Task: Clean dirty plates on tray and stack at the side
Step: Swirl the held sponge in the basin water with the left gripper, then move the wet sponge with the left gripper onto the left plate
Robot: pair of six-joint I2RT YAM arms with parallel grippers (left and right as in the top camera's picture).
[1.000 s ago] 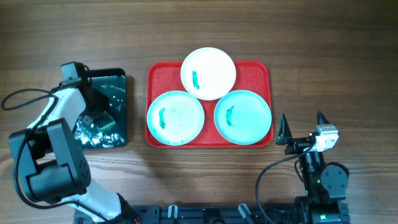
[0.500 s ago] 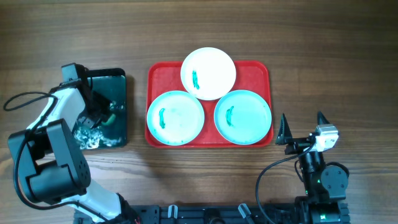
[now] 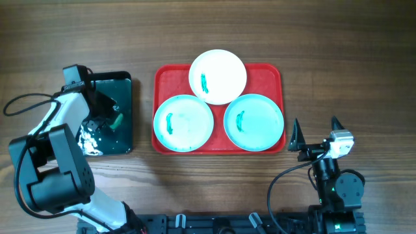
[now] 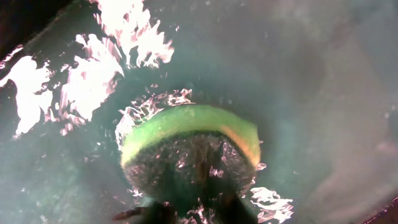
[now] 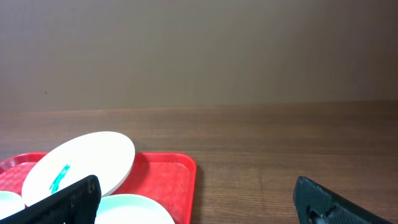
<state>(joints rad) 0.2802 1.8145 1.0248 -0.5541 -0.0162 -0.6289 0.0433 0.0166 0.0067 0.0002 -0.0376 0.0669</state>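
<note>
Three plates lie on the red tray (image 3: 161, 78): a white plate (image 3: 224, 68) at the back, resting partly on the tray's back rim, and two light blue plates (image 3: 188, 123) (image 3: 260, 120) in front. Each has a small teal smear. My left gripper (image 3: 107, 122) is down in the black tray (image 3: 123, 84), which holds water. It is shut on a green sponge (image 3: 117, 121). The left wrist view shows the sponge (image 4: 186, 127) under water at the fingertips (image 4: 193, 211). My right gripper (image 3: 316, 133) is open and empty, right of the red tray. The right wrist view shows the white plate (image 5: 93, 155) and the tray corner (image 5: 168, 174).
The black tray stands left of the red tray with a narrow gap of wooden table (image 3: 143, 169) between them. A black cable (image 3: 23, 104) loops at the far left. Bare wood lies right of the red tray (image 5: 280, 162).
The left gripper has shifted a little inside the black tray, and the water's glare has moved toward the front left. The green sponge now shows. The right arm and plates have not moved.
</note>
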